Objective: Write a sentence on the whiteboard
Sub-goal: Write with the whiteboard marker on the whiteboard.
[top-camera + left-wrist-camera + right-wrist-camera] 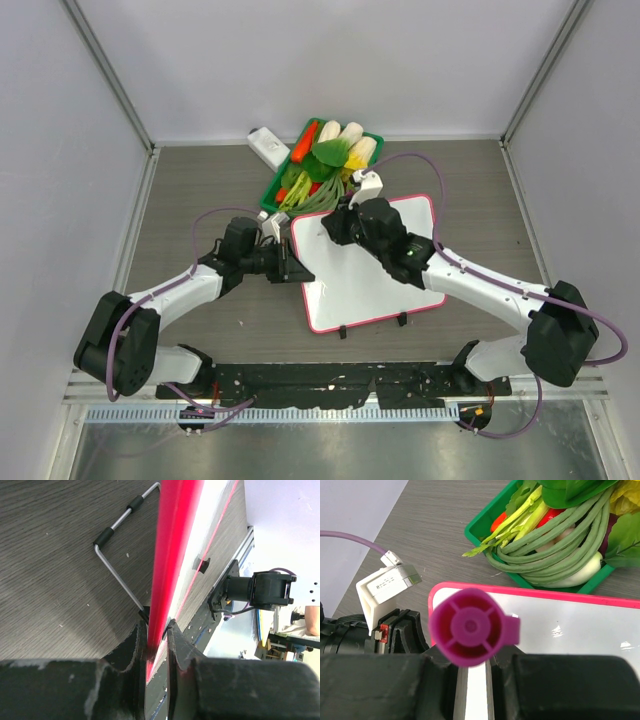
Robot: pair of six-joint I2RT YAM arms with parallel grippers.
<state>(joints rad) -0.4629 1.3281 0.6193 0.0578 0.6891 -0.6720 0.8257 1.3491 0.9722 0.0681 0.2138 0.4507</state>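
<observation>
The whiteboard (375,275) lies tilted on the table, white with a pink-red rim. My left gripper (296,270) is shut on its left edge; in the left wrist view the red rim (172,545) runs between the fingers (157,630). My right gripper (336,222) hovers over the board's top left corner, shut on a magenta marker (470,627) seen cap-end on between the jaws (472,661). The board's face (560,630) shows plain white; the sentence is out of view.
A green basket (272,188) of vegetables stands just behind the board, close to the right gripper. A small white block (268,145) lies to the basket's left. The board's wire stand (115,575) sticks out beneath it. Cage walls surround the table.
</observation>
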